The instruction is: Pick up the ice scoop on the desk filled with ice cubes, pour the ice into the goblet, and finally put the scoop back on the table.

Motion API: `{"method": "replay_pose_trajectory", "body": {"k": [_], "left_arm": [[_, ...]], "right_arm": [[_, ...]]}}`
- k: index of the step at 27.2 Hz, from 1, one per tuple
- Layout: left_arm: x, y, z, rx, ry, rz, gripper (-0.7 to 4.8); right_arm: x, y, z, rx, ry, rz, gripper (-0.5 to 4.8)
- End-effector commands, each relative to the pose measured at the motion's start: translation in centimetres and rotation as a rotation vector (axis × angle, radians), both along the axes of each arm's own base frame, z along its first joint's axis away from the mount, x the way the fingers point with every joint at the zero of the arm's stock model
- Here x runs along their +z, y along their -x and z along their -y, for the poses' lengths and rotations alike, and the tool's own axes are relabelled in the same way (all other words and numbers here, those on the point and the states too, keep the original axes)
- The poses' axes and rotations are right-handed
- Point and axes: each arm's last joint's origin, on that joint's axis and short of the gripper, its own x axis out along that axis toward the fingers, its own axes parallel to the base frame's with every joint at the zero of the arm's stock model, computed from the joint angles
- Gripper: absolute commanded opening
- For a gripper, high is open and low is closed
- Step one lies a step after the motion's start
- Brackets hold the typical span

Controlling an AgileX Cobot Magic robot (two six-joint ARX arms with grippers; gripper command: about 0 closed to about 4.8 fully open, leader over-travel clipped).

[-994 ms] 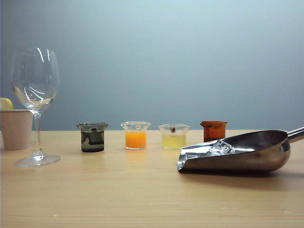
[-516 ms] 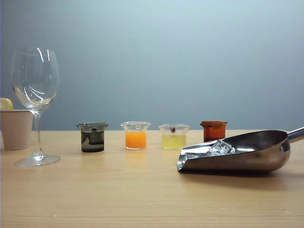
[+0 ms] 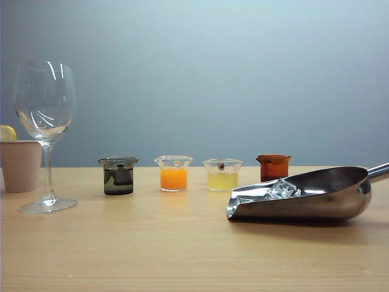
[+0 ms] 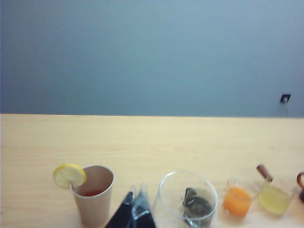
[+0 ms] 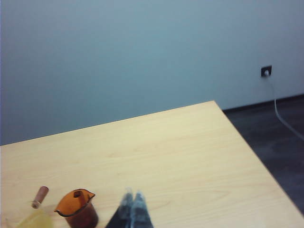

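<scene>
From the room camera, the ice scoop (image 3: 310,196) lies on the tabletop (image 3: 152,243) at right with ice cubes (image 3: 281,189) in it; the goblet (image 3: 45,131) stands far left, neither arm showing. The left wrist camera shows the left claw (image 4: 134,209) pinched shut, empty, above the goblet's rim and a paper cup (image 4: 93,194). The right wrist camera shows the right claw (image 5: 131,208) shut, empty, beside a brown beaker (image 5: 77,207). Grabbing the short handle carelessly could tip the ice out.
</scene>
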Motion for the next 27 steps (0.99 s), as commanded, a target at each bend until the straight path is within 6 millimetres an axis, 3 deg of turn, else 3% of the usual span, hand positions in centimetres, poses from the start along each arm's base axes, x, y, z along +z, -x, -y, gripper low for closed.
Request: {"method": "replay_pose_trajectory", "body": {"k": [1, 7, 12, 15, 27], "left_arm": [[0.6, -0.1, 0.1, -0.025, -0.028, -0.067, -0.05], [1.9, -0.5, 0.4, -0.135, -0.056, -0.096, -0.05], [1.7, -0.5, 0.8, -0.17, -0.058, -0.121, -0.05], [1.4, -0.4, 1.1, -0.199, -0.06, -0.144, -0.05], [1.3, -0.5, 1.3, -0.257, -0.107, -0.154, -0.05]], "right_arm": [[0.8, -0.7, 0.0, 0.0, -0.085, -0.008, -0.06], [0.6, -2.4, -0.1, 0.009, -0.361, -0.068, -0.06], [-0.3, -3.6, -0.4, 0.108, -0.493, -0.164, -0.06], [-1.3, -4.3, -0.5, 0.096, -0.669, -0.257, -0.05], [-3.1, -4.5, -0.8, 0.155, -0.761, -0.355, -0.05]]}}
